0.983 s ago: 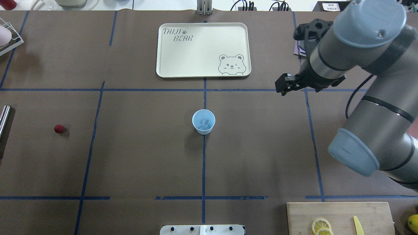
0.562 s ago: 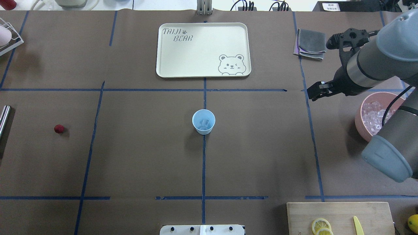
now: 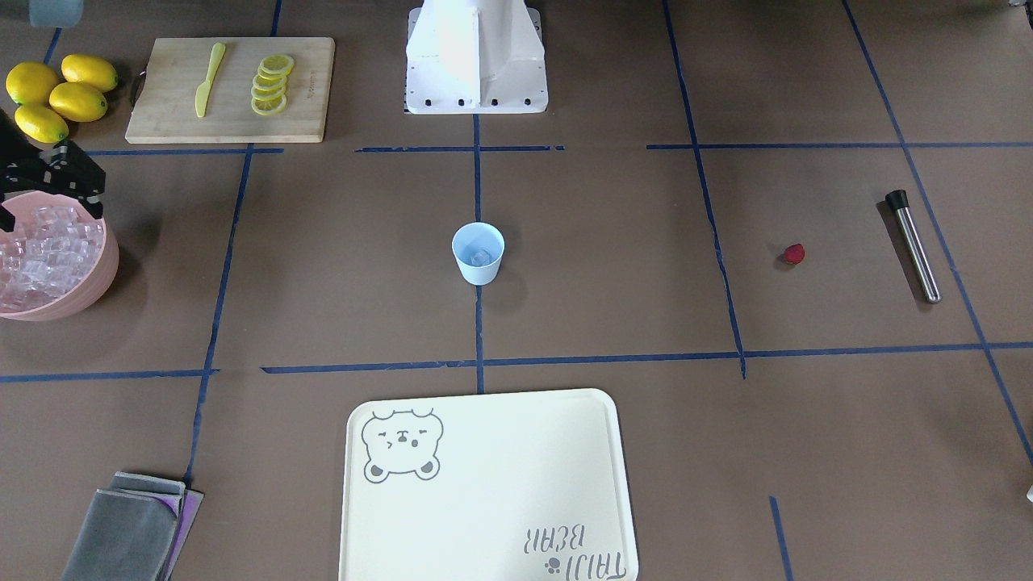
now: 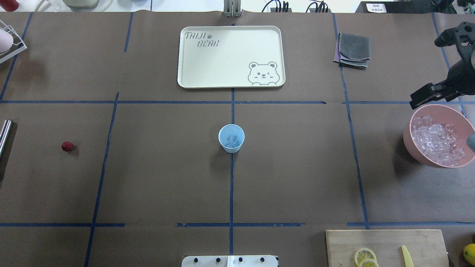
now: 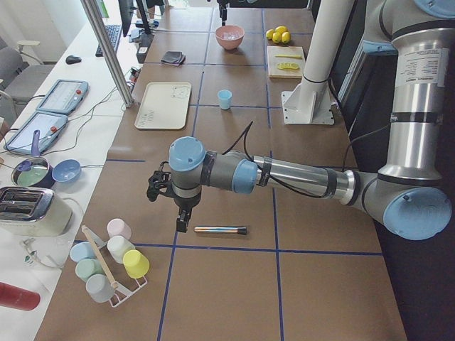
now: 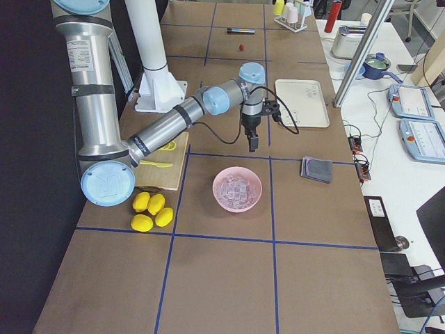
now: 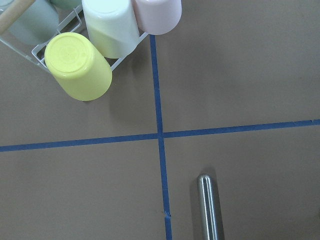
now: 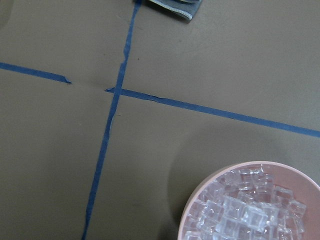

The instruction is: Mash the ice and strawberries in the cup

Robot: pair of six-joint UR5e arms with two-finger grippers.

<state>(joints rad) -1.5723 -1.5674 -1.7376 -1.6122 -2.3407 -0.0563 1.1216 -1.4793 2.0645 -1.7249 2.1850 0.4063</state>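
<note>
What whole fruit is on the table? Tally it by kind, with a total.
Lemons: 4
Strawberry: 1
Total: 5

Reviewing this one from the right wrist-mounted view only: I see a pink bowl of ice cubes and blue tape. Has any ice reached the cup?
Observer: Yes, the pale blue cup at the centre of the table holds clear ice cubes.
Reviewer: And the strawberry?
Observer: The strawberry lies on the table toward the robot's left, apart from the cup.
Reviewer: Where is the left hand?
Observer: The left hand hangs over the table next to the metal muddler; it is open.
</note>
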